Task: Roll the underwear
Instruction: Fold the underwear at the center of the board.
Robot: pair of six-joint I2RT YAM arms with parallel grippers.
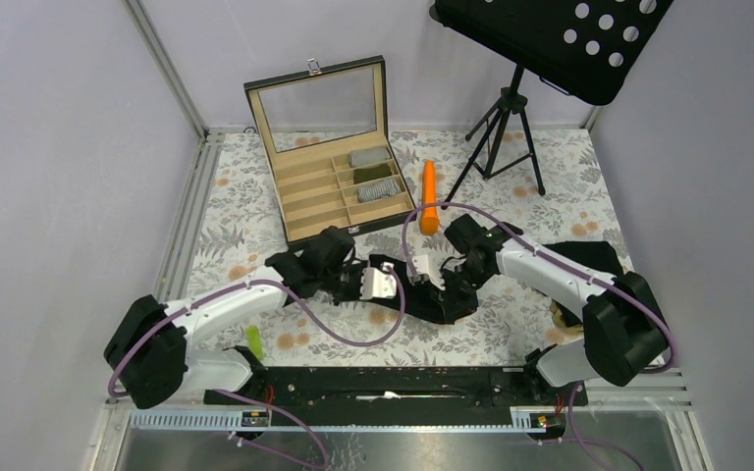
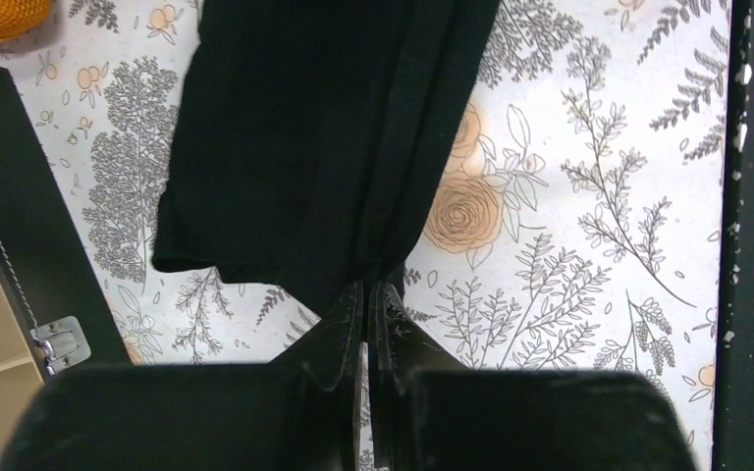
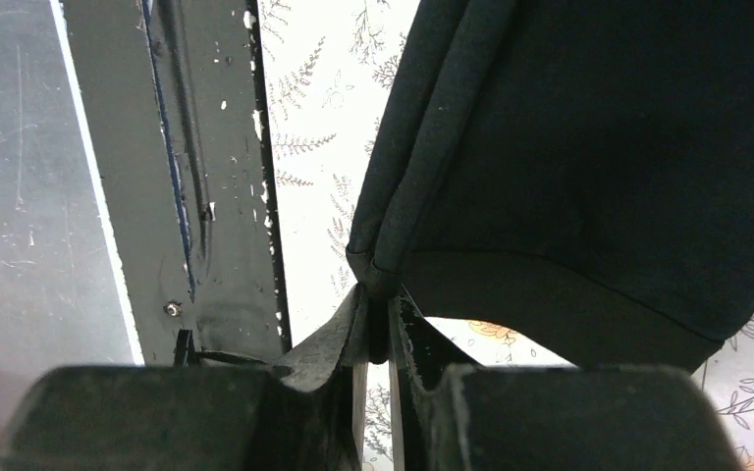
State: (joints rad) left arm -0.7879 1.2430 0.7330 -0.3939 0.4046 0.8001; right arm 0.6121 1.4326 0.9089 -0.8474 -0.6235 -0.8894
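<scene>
Now left claw (image 2: 368, 294) and right claw (image 3: 378, 306) each pinch shut on the black underwear (image 1: 452, 306) hem, mid-surface (image 1: 511, 319); rolling not yet begun, next move probably calls for spreading it flat, evenly.

plain black underwear (image 2: 304, 147) on white tablecloth (image 2: 599, 196) (grey-and-orange floral print)

Matt black cloth underwear (image 2: 295, 147)

The right pincer (image 3: 380, 316) pinches the banded corner of black underwear (image 3: 599, 147) above the floral tablecloth (image 3: 324, 147).
</scene>
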